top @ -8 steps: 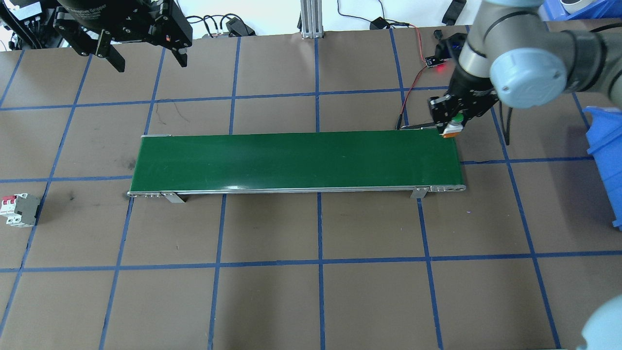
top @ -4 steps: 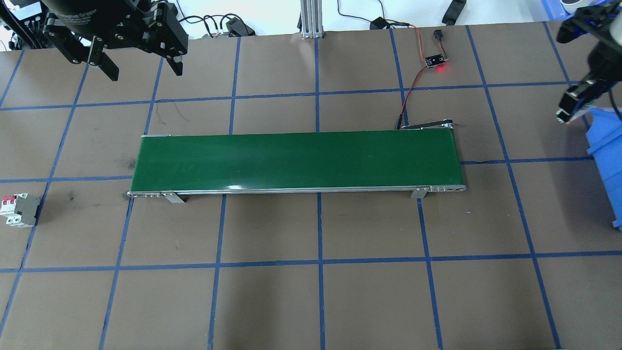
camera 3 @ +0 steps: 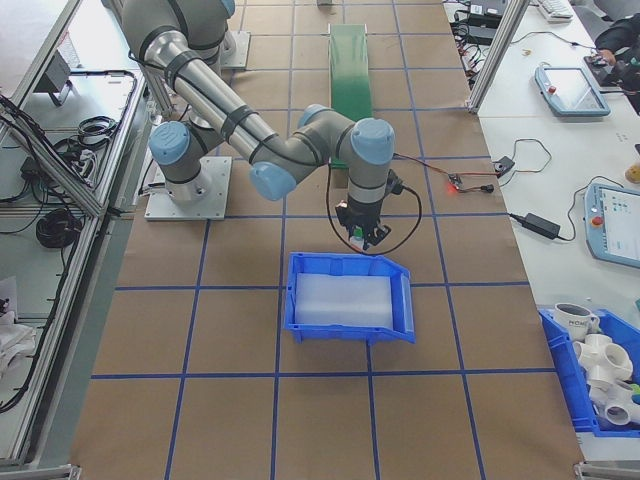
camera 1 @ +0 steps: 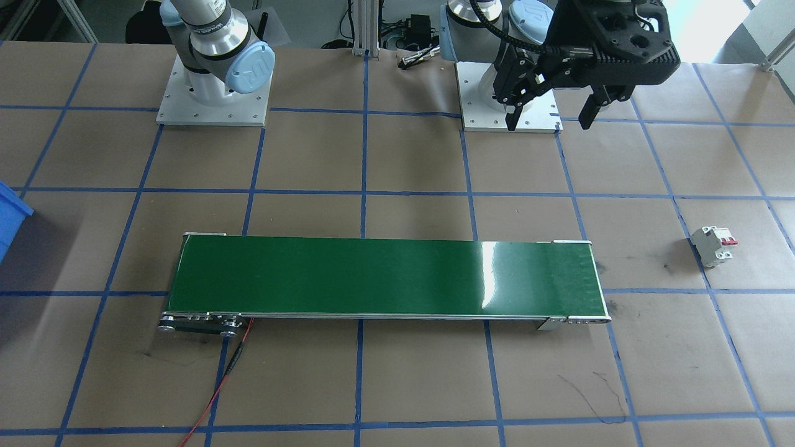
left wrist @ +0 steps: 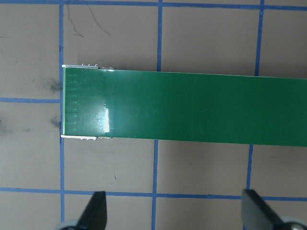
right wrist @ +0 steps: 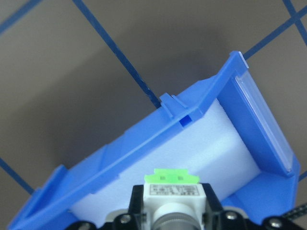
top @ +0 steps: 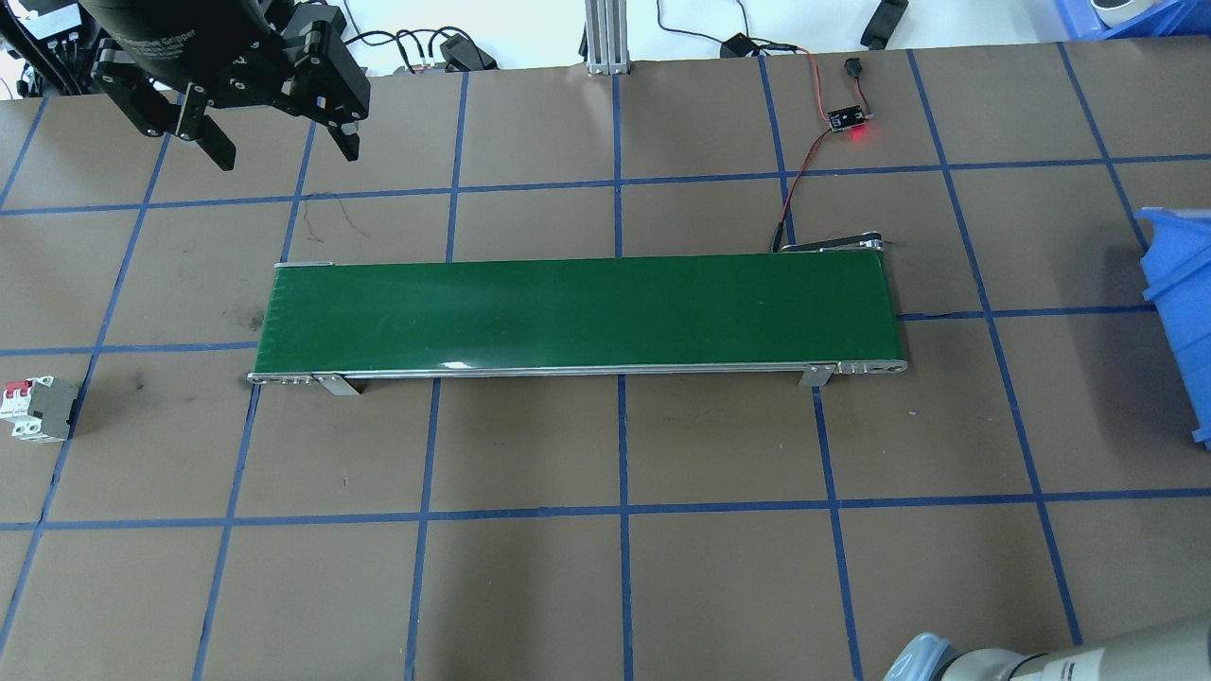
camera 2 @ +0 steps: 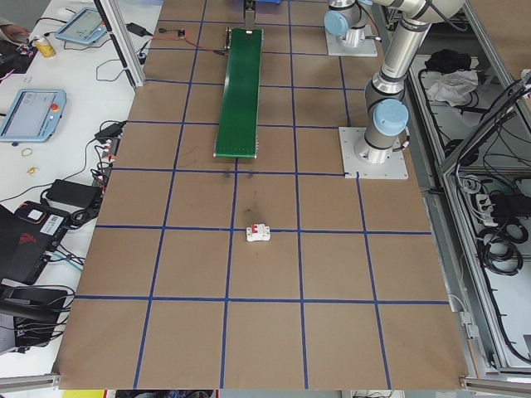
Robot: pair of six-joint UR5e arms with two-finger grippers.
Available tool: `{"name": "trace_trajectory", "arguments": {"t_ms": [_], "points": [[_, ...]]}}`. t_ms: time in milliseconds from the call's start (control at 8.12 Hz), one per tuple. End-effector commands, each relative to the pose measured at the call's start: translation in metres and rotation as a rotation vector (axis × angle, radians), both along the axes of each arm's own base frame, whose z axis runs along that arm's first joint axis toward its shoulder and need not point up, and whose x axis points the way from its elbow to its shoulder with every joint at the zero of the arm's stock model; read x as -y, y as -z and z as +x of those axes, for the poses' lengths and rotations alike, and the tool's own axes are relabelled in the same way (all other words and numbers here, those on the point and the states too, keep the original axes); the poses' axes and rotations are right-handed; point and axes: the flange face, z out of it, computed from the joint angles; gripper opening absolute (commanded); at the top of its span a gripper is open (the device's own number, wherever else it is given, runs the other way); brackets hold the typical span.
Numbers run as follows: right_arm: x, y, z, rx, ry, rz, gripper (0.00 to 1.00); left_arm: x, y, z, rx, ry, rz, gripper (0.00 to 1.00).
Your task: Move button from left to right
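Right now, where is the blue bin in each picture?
Front-facing: blue bin at left edge.
Overhead: right edge.
Exterior left: not in it.
Exterior right: centre.
Left wrist: not in it.
Right wrist: lower half.
Landmark: green conveyor belt, absent only from right wrist.

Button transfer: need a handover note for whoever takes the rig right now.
Right gripper: shut on the button, held above the near wall of the blue bin, whose floor is lined with white foam.
Left gripper: open, holding nothing, hovering above the table off the left end of the green conveyor belt.
Done: button is off the belt and carried to the bin on the right side.
Left: move over the foam, lower, release, retract.
Note: the circuit breaker sits on the table at far left; not part of this job.
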Motion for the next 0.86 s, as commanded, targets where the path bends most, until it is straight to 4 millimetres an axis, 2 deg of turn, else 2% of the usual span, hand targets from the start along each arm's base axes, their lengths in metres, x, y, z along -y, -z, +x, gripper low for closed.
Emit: {"name": "trace_trajectory", "arguments": {"t_ms": [0,246,370,493,616,739], "points": [[0.01,0.08,-0.066,0.001,-0.325,-0.013,0.0,-0.002,-0.004,0.0,-0.003,0.0,-0.008,1.0],[0.018,0.135,-0.077,0.026,-0.486,0.048,0.0,-0.004,-0.005,0.0,0.002,0.001,-0.011,1.0],[0.019,0.151,-0.081,0.019,-0.503,0.072,0.0,-0.007,-0.009,0.001,0.002,0.0,-0.017,1.0],[0.018,0.155,-0.082,0.022,-0.517,0.081,0.03,-0.004,-0.005,0.001,-0.001,-0.001,-0.011,1.0],[0.017,0.157,-0.08,0.025,-0.527,0.084,0.23,-0.001,-0.003,0.0,-0.001,0.0,-0.011,1.0],[0.017,0.151,-0.079,0.022,-0.53,0.074,0.47,-0.007,-0.007,0.001,0.005,0.0,-0.014,1.0]]}}
